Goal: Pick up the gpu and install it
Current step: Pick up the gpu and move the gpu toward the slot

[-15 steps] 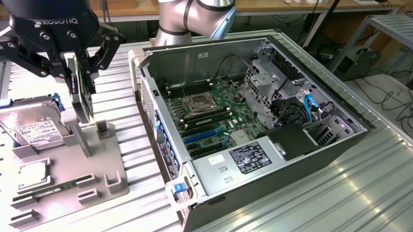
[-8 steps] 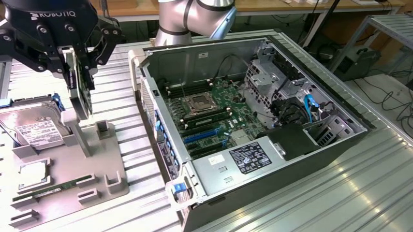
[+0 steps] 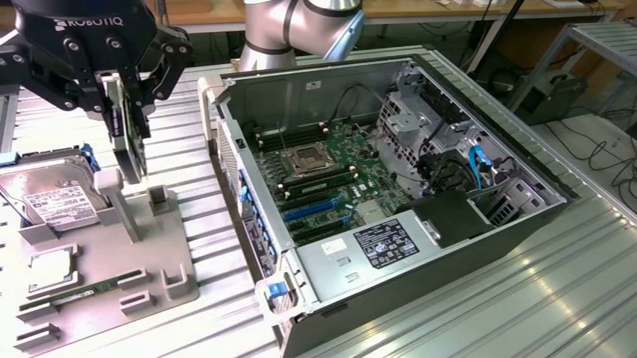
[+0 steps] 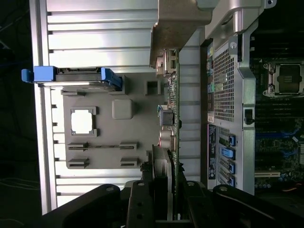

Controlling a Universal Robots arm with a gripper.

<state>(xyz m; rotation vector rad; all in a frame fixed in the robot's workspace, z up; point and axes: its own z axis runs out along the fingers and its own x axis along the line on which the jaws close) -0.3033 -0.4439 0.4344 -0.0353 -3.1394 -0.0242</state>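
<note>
1. Gripping the gpu [image 3: 130, 158] by its upper edge, the pincer [image 3: 124, 119] is clamped on the card, which hangs edge-on, dark and slim, between the black fingers [image 3: 151, 86].
2. Card and pincer are well apart from the computer case [image 3: 329, 82], off its side on the exterior view's left. They hang over the grey parts holder [image 3: 171, 231], which lies on the worktop [image 3: 557, 283] beside the case.
3. The card's lower edge appears to be at or just above the holder's upright posts. Whether it is fully clear of them I cannot tell.
4. In the wrist view the gpu [image 4: 174, 118] runs lengthwise away from the fingers, with its silver end bracket [image 4: 176, 23] at the far end. The case's perforated wall [image 4: 223, 80] is off to the right, across a gap.
5. Judged from this, the pick-up is done or all but done, and the install is not. Inside the case the motherboard [image 3: 329, 175] lies exposed, and its blue expansion slots [image 3: 316, 212] hold no card.
6. A hard drive [image 3: 50, 198] rests in the holder, on the side farther from the case.
</note>
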